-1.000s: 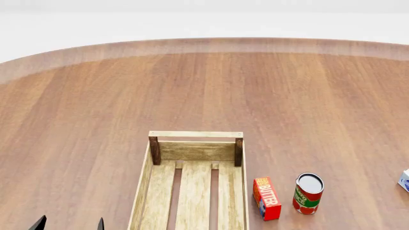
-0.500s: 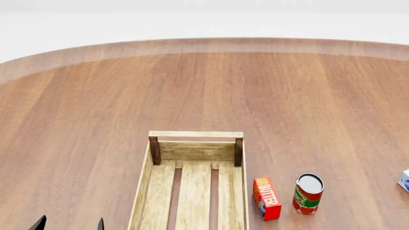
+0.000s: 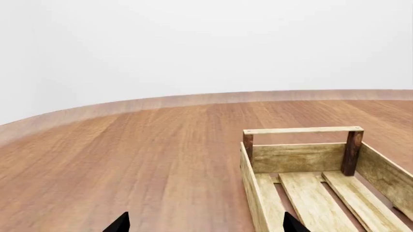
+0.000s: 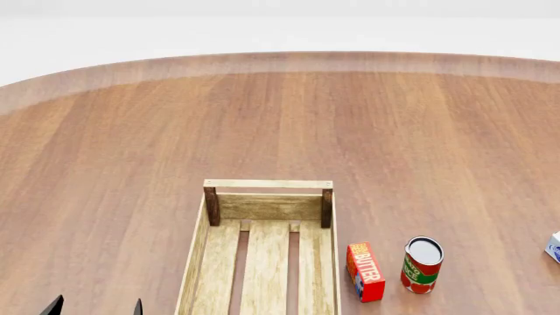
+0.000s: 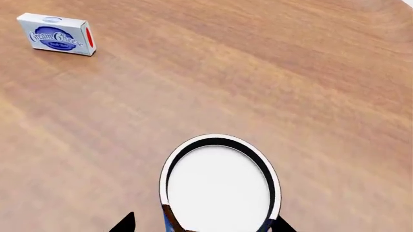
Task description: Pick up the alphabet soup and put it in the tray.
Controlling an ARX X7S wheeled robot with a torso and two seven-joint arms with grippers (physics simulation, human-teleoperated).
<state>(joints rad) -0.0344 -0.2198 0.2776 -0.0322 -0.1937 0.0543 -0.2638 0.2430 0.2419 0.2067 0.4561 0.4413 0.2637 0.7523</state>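
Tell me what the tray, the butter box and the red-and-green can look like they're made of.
The tray: unfinished light wood, going by its grained slats and darker corner posts. The butter box: probably printed cardboard; flat matte faces, sharp edges, red with lettering. The red-and-green can: likely metal under a printed label; its pale top sits inside a dark rim, though the render leaves this uncertain.

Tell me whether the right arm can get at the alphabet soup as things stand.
Probably yes: in the right wrist view the alphabet soup stands upright between the right gripper fingertips, with bare table around it and the cream cheese box well away.

left hand fingers spread, right hand likewise
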